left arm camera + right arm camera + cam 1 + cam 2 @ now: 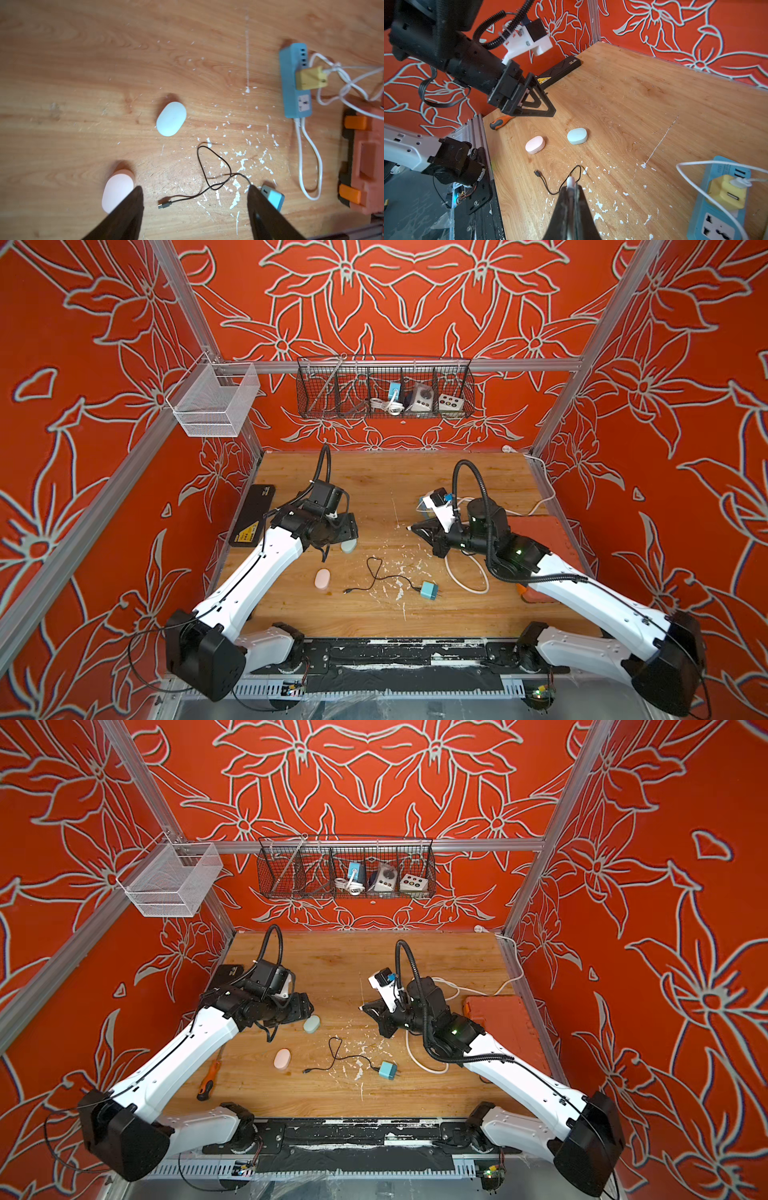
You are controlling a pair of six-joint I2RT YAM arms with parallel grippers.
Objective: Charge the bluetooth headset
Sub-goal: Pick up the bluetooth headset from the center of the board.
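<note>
1. Lying nearest the front edge of the wooden table (395, 1094), an orange-handled screwdriver (206, 1080) is showing in a top view and in the right wrist view; the left wrist view is missing it.
2. Just beyond, the pink headset case (322, 578) is lying closed on the wood. The black cable (376, 572) is ending in a free plug (345, 591) near the case but apart from it, and its other end is running to the teal charger (429, 590).
3. The left gripper (195, 187) is hovering with its jaws spread wide and nothing between them. Only its own wrist view is showing the pink case partly behind one finger and the charger partly behind the other.
4. Farther in, the pale blue headset case (171, 118) is resting flat. The top left view is showing it partly hidden under the left gripper, while both wrist views are showing it whole.
5. The right gripper (571, 182) is hanging clenched above the table. A pale sliver is showing between its tips in its wrist view; what it is cannot be told.
6. The blue power strip (295, 83) is carrying a yellow adapter (310, 78) and is lying beside the red toolbox (540, 539). In the top views the right wrist is covering most of the strip.
7. At the back wall, the black wire basket (384, 387) and the white mesh basket (212, 402) are appearing in the top views alone.
</note>
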